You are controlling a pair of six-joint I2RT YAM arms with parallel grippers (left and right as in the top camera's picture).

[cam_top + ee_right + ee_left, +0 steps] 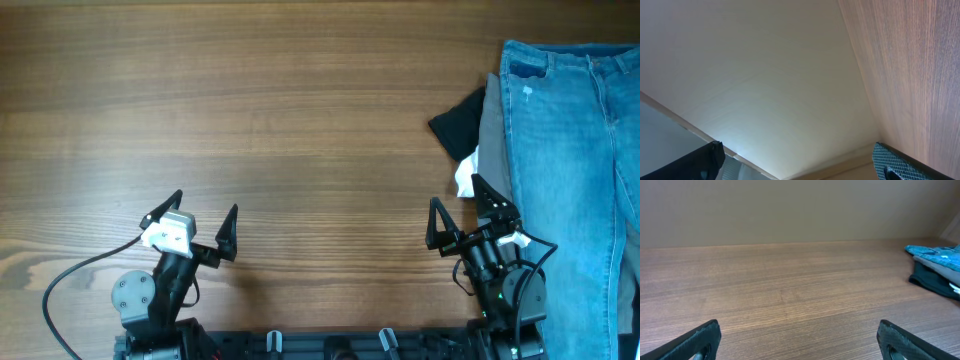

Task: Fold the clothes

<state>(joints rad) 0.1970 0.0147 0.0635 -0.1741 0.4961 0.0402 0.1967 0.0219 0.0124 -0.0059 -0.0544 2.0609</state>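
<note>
Light-blue denim jeans [575, 150] lie at the right edge of the wooden table [300, 120], on top of grey trousers [493, 125]. A black piece [458, 122] and a white piece [466, 178] stick out at the pile's left side. My left gripper [205, 215] is open and empty at the front left, far from the clothes. My right gripper [455, 205] is open and empty, just left of the pile's near part. The left wrist view shows the pile's edge [937, 265] at far right. The right wrist view shows only table and wall.
The arm bases [150, 300] [505, 295] stand at the table's front edge. A cable [70, 280] runs from the left arm. A plain wall [790, 210] rises behind the table's far edge.
</note>
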